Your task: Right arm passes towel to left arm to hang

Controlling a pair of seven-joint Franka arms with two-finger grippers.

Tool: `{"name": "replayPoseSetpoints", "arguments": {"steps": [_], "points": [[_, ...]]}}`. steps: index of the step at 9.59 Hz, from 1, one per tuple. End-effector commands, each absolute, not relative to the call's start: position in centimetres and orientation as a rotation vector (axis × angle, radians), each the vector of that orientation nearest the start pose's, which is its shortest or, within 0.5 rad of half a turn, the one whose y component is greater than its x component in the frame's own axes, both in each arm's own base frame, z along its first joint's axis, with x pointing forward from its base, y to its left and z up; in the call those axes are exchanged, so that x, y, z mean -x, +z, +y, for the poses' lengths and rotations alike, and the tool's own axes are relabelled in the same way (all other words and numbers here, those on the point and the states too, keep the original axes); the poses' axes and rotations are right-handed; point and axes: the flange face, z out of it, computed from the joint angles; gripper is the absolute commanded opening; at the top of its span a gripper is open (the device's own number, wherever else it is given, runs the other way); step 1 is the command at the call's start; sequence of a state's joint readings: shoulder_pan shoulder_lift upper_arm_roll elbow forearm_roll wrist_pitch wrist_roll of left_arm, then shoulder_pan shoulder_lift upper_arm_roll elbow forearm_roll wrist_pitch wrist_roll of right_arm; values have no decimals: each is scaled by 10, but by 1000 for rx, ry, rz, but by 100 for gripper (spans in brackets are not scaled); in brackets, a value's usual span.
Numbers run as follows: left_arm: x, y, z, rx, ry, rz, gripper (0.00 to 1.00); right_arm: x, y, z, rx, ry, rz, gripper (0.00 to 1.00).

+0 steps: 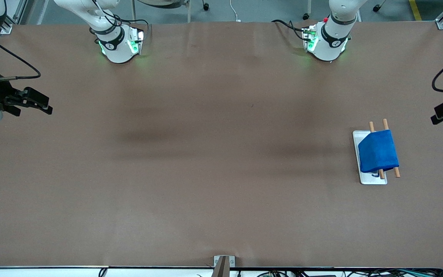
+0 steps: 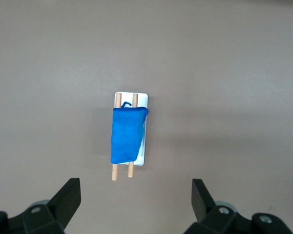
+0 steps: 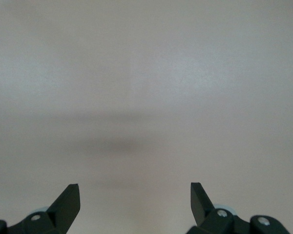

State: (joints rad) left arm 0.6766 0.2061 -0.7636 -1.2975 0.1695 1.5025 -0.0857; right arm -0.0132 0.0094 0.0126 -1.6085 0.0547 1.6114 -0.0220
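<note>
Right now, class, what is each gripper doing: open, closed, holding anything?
Left gripper: jaws open, empty, over the towel on its rack.
Right gripper: jaws open, empty, over bare table.

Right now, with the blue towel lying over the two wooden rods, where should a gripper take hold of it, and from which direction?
Probably from above, at the towel top fold spanning the two wooden rods: there the cloth bridges the gap between them, so open fingers could pinch it. Its draped sides hang close to the white rack base.

Towel (image 1: 378,151) hides rack rods' middles; both arms cropped.
</note>
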Motion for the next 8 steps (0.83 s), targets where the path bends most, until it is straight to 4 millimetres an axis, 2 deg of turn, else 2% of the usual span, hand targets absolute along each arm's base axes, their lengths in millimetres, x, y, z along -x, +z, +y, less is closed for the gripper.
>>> {"name": "replayPoseSetpoints", "arguments": {"steps": [1,2,3,4,6,8], "points": [[-592,640,-2,3167,-19,-28,100,-558,606,4,3098,11,-19,100],[-588,639,-10,3163,-10,-28,100,-558,606,4,3097,11,-19,100],[-575,647,-27,3130,-21,-15,100,-558,606,4,3097,11,-19,100],[-560,650,-35,3120,-10,-22,100,-558,606,4,3097,11,-19,100],[-535,649,-39,3133,18,-17,100,-558,606,4,3097,11,-19,100],[-507,641,-59,3119,45,19,100,-558,605,4,3097,16,-18,100]]}}
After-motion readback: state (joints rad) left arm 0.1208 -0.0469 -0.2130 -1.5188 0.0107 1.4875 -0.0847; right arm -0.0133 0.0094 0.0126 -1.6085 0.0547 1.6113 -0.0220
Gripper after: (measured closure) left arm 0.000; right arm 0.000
